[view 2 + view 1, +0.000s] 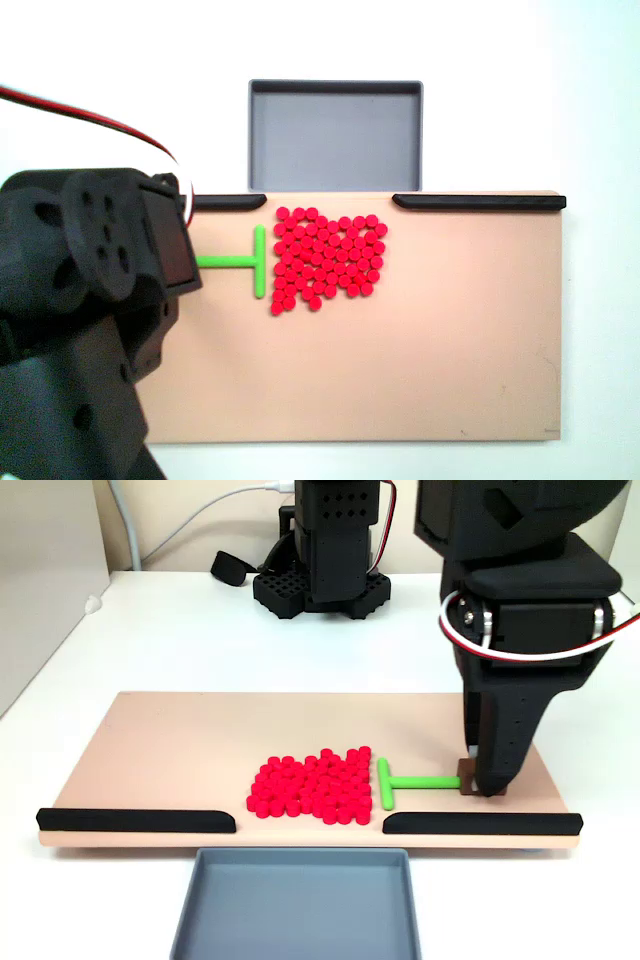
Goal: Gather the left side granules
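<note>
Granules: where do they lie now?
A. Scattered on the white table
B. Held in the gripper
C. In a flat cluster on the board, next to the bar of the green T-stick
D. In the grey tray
C: the granules form one flat patch on the board, beside the T-stick; the tray holds none.

You have dozens of tiny bright red cylindrical plastic granules [312, 785] lying packed in one flat, single-layer cluster [328, 258] on the tan board. Most stand on end, round faces up. In a fixed view the cluster sits near the board's front edge, just ahead of the gap between the two black rails. Its outline is roughly rectangular with ragged edges.
</note>
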